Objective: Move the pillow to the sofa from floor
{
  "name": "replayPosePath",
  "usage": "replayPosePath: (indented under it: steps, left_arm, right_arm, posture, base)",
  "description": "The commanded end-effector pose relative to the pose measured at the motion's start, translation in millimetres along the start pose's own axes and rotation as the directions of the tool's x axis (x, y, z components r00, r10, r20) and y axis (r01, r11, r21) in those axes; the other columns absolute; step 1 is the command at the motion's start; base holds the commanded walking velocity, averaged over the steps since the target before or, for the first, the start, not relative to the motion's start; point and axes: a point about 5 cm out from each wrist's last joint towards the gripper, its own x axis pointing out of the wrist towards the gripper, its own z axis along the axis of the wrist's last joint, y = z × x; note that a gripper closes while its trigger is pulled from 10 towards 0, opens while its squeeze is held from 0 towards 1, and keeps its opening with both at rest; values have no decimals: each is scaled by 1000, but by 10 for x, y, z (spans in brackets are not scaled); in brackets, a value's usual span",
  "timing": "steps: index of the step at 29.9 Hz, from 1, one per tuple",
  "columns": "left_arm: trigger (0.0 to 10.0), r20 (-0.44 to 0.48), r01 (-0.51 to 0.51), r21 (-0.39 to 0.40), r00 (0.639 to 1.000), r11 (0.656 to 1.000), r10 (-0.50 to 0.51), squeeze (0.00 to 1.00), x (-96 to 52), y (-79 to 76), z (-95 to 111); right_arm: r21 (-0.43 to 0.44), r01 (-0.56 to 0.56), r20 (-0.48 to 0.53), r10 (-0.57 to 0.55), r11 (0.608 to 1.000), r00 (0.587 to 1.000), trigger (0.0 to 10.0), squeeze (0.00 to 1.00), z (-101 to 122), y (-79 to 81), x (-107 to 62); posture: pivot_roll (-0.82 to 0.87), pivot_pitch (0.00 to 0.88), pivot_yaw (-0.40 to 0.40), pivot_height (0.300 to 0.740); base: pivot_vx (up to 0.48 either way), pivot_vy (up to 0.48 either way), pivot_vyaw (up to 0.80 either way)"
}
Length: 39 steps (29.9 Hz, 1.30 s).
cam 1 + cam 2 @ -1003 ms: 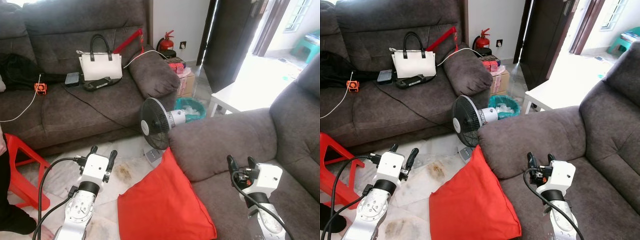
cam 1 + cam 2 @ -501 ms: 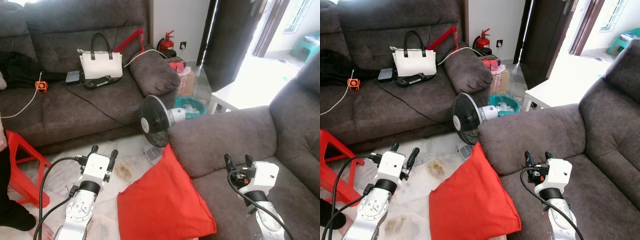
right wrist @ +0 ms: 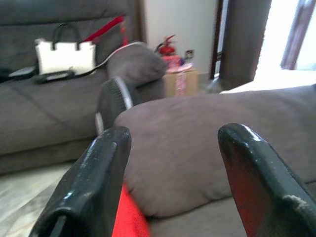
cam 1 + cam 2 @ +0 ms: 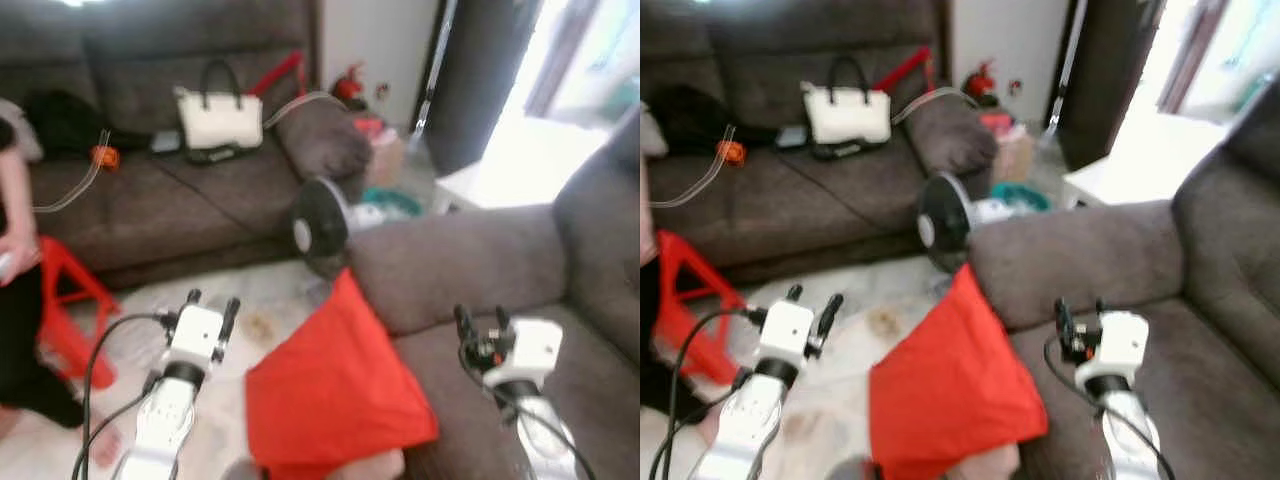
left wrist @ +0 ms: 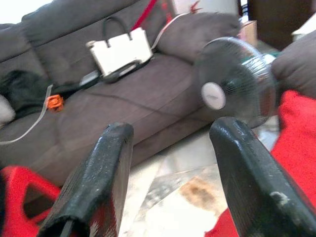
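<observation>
Red pillow (image 4: 335,390) on the floor, leaning on the near sofa (image 4: 450,270) front by its armrest. Left gripper (image 4: 211,305) over the floor left of pillow, fingers spread, empty. Right gripper (image 4: 480,320) above sofa seat, fingers spread, empty. Fan (image 4: 320,225) behind pillow.

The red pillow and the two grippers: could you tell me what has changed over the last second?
Both grippers moved, and the camera shifted and blurred. The red pillow still leans against the sofa; left gripper and right gripper stay open, holding nothing.
</observation>
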Motion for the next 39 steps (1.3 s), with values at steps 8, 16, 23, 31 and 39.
replayPosePath:
  steps: [8, 16, 23, 31, 39]
  left_arm:
    - [10000, 14, -10, -1, 1000, 1000, 10, 0, 45, 13, 39]
    - [10000, 12, -11, -1, 1000, 1000, 11, 0, 47, 13, 37]
    - [10000, 13, -11, -4, 1000, 1000, 11, 0, 43, 5, 39]
    - [10000, 12, -15, -11, 1000, 1000, 15, 0, 45, 0, 37]
    - [10000, -4, -20, -61, 1000, 998, 20, 0, 42, 5, 12]
  right_arm:
    - [-1, -11, -15, 11, 1000, 1000, 10000, 0, -16, 14, -4]
    - [-6, -38, -5, 38, 999, 999, 10000, 0, -2, 52, 3]
    - [-10, -43, -7, 42, 999, 999, 10000, 0, 0, 61, 3]
    - [-20, -41, -6, 41, 999, 999, 10000, 0, 10, 51, 7]
    - [-41, -51, -21, 50, 998, 998, 10000, 0, 3, 52, 26]
  posture:
    - [104, 0, -48, 667]
    - [104, 0, -49, 623]
    - [103, 0, -50, 578]
    - [105, 0, -56, 568]
    - [106, 0, -60, 568]
  base:
    - [0, 0, 0]
    - [0, 0, 0]
    - [0, 0, 0]
    - [0, 0, 0]
    - [0, 0, 0]
